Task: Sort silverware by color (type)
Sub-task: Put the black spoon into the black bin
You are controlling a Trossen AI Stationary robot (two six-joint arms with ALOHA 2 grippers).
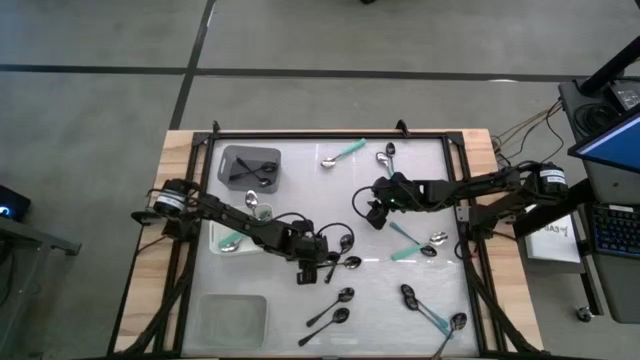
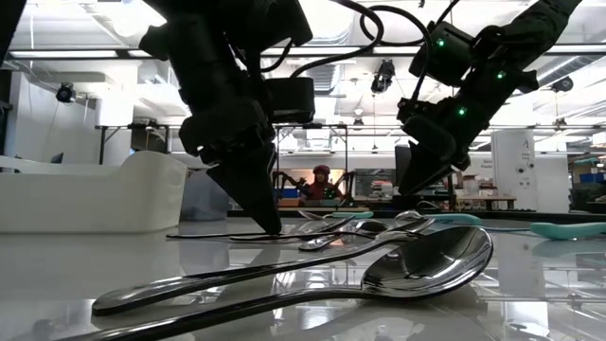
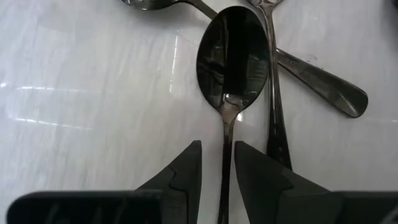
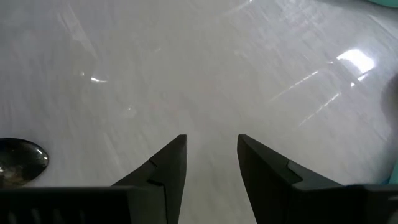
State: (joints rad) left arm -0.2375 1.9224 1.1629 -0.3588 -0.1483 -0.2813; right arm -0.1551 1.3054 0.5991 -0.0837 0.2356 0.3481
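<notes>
Small spoons lie scattered on the white table (image 1: 300,160): all-black ones (image 1: 344,296) and teal-handled ones (image 1: 345,152). My left gripper (image 1: 315,268) is down at the table near its middle. In the left wrist view its fingers (image 3: 217,165) stand narrowly open on either side of a black spoon's handle (image 3: 226,134), and the bowl (image 3: 233,59) points away. That spoon lies flat, beside another spoon's handle (image 3: 273,118). In the low view the left fingertips (image 2: 270,225) reach the tabletop. My right gripper (image 1: 378,208) hovers open over bare table (image 4: 211,149), with a black spoon bowl (image 4: 22,160) nearby.
A grey bin (image 1: 250,167) at the far left holds black spoons. A white bin (image 1: 228,238) under the left arm holds spoons, and a clear bin (image 1: 232,318) sits near left. More spoons lie near right (image 1: 430,312). A black frame (image 1: 330,134) borders the table.
</notes>
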